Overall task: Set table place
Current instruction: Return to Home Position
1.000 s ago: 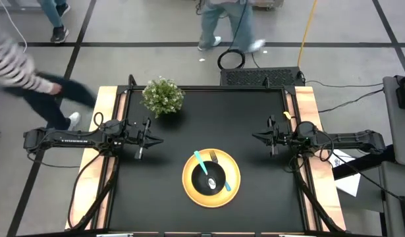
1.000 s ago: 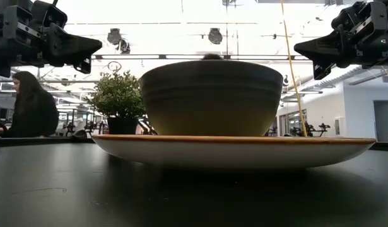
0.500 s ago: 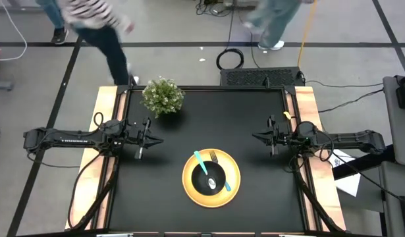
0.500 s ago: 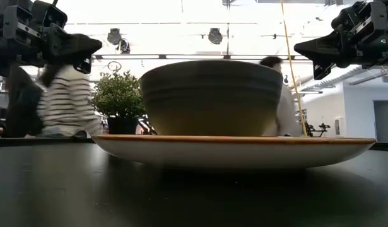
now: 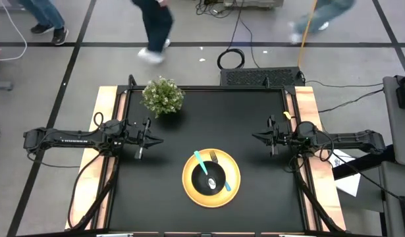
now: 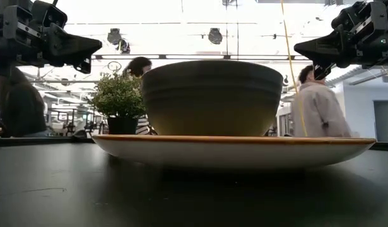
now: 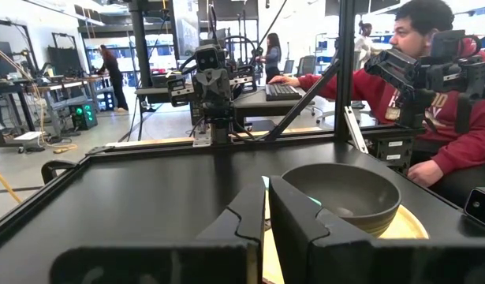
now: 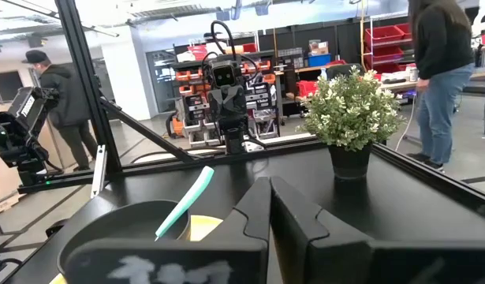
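Reading the high view as a clock face with the far edge at 12, the black worktop (image 5: 189, 125) is edged by pale wooden strips (image 5: 107, 105) along its 9 and 3 o'clock sides.

The yellow plate (image 5: 191, 186) lies a little toward 6 o'clock from the middle. Bare black surface surrounds it, and it is well clear of every edge. The black bowl (image 6: 211, 98) sits on the plate. The spoon (image 8: 187, 201) rests in the bowl with its teal handle leaning out over the rim toward 11 o'clock. The fork (image 5: 214, 157) lies on the plate beside the bowl, tines toward 12.

The left pincer (image 5: 157, 140) hangs at 9 o'clock, just inside that side edge, pointing toward 3. We see its two fingers drawn together with only a thin slit between them, holding nothing. The right pincer (image 5: 256, 137) mirrors it at 3 o'clock, pointing toward 9, fingers likewise pressed close and empty. In the low view both are raised well above the worktop, higher than the bowl's rim.

A wide open lane runs between the two tips, and the plate lies on its 6 o'clock side.

A potted plant (image 5: 162, 96) stands near the far edge at about 11 o'clock, apart from the left pincer and well apart from the plate.

On the floor past the 12 o'clock edge we see the legs of people (image 5: 155, 26) walking.
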